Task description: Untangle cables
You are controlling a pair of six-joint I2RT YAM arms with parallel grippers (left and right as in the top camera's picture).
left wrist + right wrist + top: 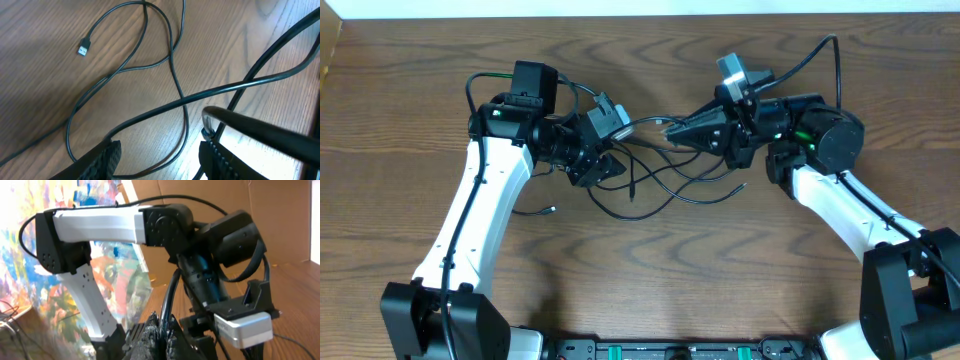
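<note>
A thin black cable (620, 215) lies in loose tangled loops on the wooden table between the two arms. In the left wrist view its loops (172, 75) cross one another and a USB plug (84, 48) lies at the upper left. My left gripper (610, 165) hangs over the tangle with its jaws apart (160, 150); one strand runs on the table under the gap, untouched. My right gripper (665, 128) points left at the tangle's top and is shut on a black cable strand (167, 300) that rises from between its fingers (162, 330).
A small plug end (552, 209) lies on the table left of the tangle, beside the left arm (485, 200). The left arm's wrist and camera (240, 325) sit close in front of the right gripper. A dark bar (260, 130) crosses low right in the left wrist view.
</note>
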